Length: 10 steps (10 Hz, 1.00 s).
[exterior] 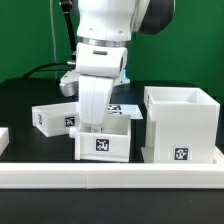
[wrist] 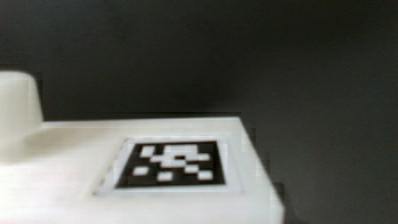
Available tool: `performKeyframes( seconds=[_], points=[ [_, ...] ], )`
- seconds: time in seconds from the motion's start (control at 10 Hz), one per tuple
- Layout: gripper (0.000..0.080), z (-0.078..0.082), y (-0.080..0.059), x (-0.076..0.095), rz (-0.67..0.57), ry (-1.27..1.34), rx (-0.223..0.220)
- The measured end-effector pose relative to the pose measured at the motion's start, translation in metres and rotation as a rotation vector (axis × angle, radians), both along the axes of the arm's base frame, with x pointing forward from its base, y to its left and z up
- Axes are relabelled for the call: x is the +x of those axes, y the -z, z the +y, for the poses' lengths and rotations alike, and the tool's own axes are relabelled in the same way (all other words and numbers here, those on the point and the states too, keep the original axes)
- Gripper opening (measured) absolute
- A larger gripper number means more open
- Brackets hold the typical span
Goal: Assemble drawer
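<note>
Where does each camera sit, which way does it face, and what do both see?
Exterior view: off the arm, nearest the long rail, facing the gripper at the front tray, housing beside it.
Wrist view: on the wrist, close on a tagged white part; no fingers show clearly.
Shared: likely that front tray.

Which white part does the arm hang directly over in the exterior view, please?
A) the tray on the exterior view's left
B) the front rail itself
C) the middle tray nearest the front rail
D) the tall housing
C: the arm hangs right over the middle tray, while the tall housing and the left tray stand off to either side of it.
</note>
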State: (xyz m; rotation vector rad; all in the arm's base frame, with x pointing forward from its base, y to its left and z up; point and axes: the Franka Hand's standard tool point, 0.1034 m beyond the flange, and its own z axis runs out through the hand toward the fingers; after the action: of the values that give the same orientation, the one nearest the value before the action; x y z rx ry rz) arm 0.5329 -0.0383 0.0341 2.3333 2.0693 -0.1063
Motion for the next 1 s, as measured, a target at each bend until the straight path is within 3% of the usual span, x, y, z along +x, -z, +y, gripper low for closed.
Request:
performKeyframes(
  seconds=[0.2, 0.5, 1.0],
  points=[
    [0.0041, -0.004, 0.004, -0.003, 0.017, -0.004, 0.0],
    [0.0041, 0.007, 0.016, -0.009, 0.034, -0.016, 0.007],
    [0.0041, 0.01, 0.019, -0.008, -0.007, -0.015, 0.011]
  ],
)
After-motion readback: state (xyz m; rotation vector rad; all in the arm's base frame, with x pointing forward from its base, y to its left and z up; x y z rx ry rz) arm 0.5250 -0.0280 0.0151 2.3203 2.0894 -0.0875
